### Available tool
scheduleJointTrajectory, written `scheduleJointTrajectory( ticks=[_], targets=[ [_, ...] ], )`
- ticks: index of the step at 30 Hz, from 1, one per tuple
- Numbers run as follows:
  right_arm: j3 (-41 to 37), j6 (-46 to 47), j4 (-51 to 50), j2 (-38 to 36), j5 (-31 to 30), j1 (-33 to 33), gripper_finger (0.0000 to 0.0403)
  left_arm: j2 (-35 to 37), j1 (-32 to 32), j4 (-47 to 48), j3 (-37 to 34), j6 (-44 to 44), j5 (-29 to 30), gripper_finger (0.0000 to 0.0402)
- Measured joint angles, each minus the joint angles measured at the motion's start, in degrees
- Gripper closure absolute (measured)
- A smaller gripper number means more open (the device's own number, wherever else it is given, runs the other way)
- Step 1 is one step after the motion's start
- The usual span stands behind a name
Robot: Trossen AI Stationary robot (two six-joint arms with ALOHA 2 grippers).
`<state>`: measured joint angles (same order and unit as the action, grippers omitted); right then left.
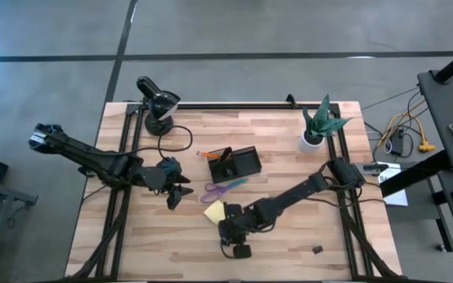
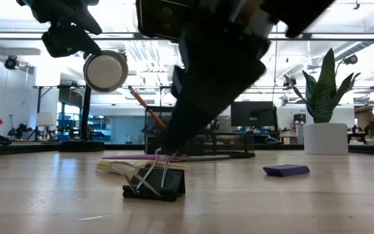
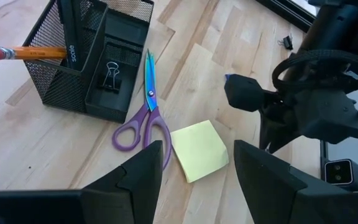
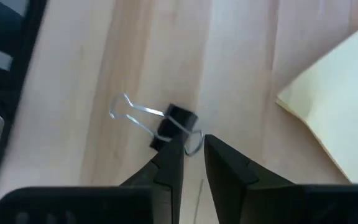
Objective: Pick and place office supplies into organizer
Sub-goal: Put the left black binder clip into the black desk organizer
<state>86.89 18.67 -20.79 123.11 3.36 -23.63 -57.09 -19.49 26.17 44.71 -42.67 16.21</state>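
The right gripper [image 4: 190, 152] sits low over the tabletop [image 1: 289, 244] in the lower middle of the high view, its jaws narrowed around one wire loop of a black binder clip [image 4: 173, 124]; in the low view the clip's body [image 2: 156, 184] rests on the wood with its wire handles reaching up to the fingers, though whether the loop is truly pinched is hard to tell. Just beside it lies the yellow sticky-note pad [image 1: 215, 211], and above that in the high view the purple-handled scissors [image 3: 143, 112] lie flat, their blades pointing toward the black mesh organizer [image 1: 235, 163] at the centre of the frame. The organizer holds an orange pencil [image 3: 33, 53] and, in one compartment, another binder clip [image 3: 111, 73]. A small purple block [image 2: 286, 170] lies on the tabletop at the right of the low view, and a further small black clip [image 1: 318, 250] sits at the lower right of the high view. The left gripper [image 3: 194, 171] hovers at the left of the high view, jaws wide and holding nothing. A desk lamp [image 1: 157, 102] and a potted plant [image 1: 321, 124] stand along the upper edge.
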Motion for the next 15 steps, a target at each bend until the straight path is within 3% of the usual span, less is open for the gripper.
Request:
scheduleJointTrajectory(
  ticks=[15],
  targets=[
    [0.0,2.0,2.7,1.0,2.7,0.3,0.0344,0.0,0.0,0.1,0.0,1.0,0.1,0.0221]
  ],
)
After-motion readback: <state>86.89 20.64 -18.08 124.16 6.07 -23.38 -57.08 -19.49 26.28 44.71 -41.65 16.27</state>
